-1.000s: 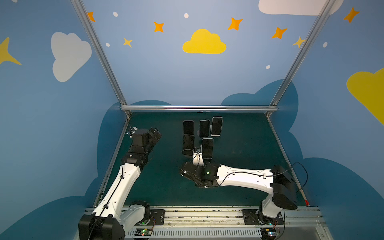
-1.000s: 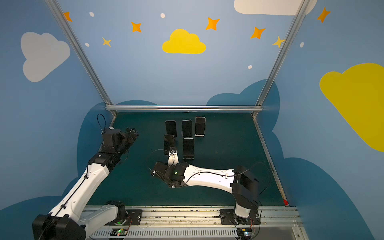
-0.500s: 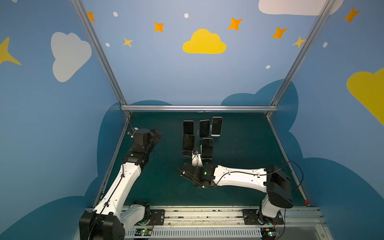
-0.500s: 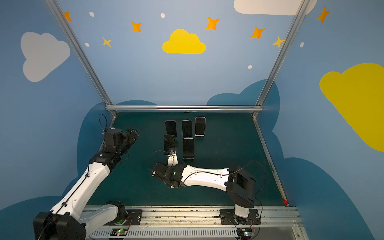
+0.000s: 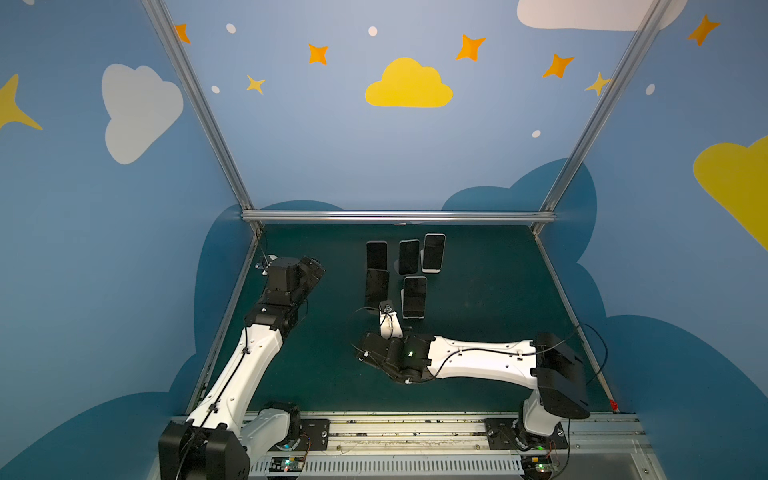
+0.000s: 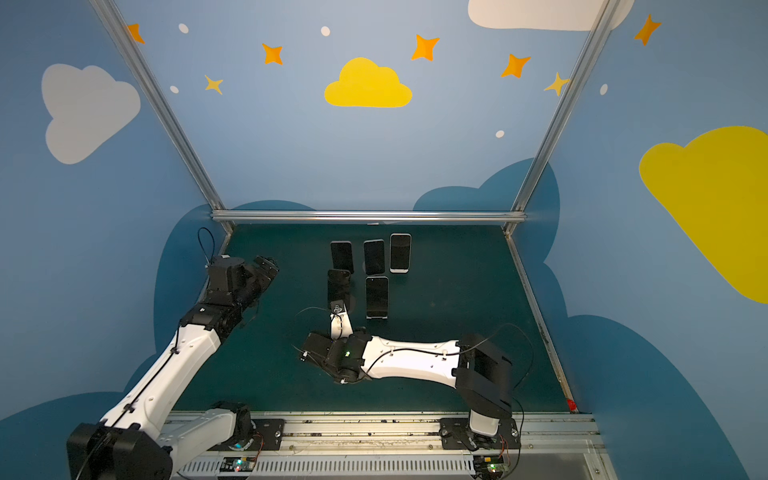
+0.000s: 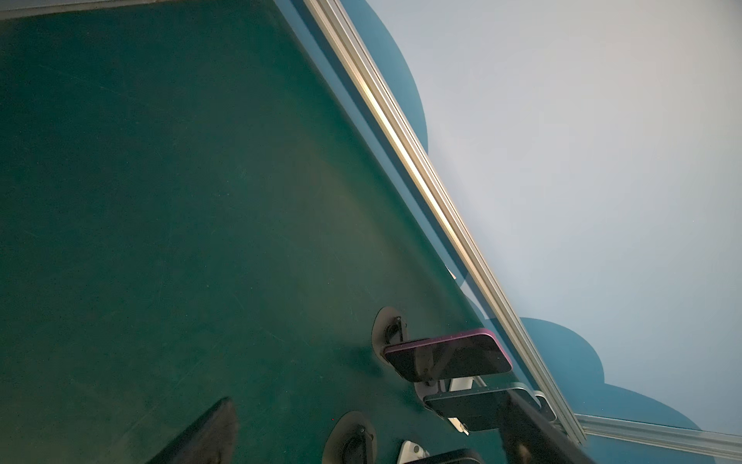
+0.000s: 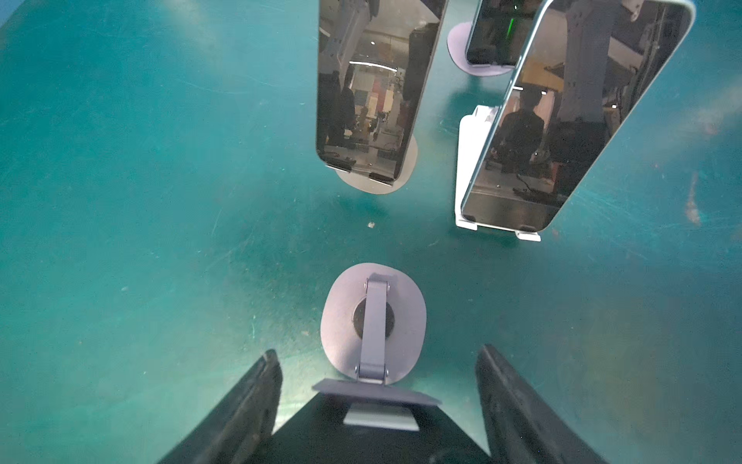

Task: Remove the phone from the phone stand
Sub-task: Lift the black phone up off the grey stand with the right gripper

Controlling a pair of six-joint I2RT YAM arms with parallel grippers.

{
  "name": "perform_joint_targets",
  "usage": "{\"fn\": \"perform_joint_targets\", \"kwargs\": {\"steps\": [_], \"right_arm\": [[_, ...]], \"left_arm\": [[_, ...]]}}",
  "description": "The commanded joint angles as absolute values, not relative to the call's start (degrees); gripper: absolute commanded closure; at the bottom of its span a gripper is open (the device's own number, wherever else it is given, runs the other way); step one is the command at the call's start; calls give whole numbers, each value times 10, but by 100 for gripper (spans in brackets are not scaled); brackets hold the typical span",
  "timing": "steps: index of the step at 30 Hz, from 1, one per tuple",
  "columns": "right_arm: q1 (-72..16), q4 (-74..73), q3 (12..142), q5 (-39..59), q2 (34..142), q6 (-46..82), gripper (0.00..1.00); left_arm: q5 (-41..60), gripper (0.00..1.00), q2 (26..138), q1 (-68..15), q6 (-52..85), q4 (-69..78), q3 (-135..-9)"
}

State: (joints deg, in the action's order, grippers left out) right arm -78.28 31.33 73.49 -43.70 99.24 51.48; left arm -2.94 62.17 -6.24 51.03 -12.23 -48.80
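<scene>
Five phones (image 5: 409,255) crowd the desk's (image 5: 478,332) far half. Right jaws are around another phone, nearer the front; lift it straight clear of its stand (image 8: 373,321). Left jaws hang open.

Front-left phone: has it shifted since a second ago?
No visible shift: in a top view the phone keeps the same gap to the neighbouring phone.
</scene>
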Motion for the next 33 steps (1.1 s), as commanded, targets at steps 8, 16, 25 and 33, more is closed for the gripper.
{"fn": "perform_joint_targets", "kwargs": {"steps": [8, 16, 25, 33], "right_arm": [[-787, 266, 706, -467, 907, 442, 28], [-771, 244, 670, -466, 844, 391, 30], [-745, 264, 643, -471, 774, 349, 30], [-693, 327, 625, -450, 696, 317, 30]], "left_arm": [[-5, 0, 628, -71, 494, -102, -496], [1, 0, 627, -81, 478, -97, -497], [8, 0, 616, -87, 469, -94, -499], [25, 0, 616, -90, 465, -90, -503]]}}
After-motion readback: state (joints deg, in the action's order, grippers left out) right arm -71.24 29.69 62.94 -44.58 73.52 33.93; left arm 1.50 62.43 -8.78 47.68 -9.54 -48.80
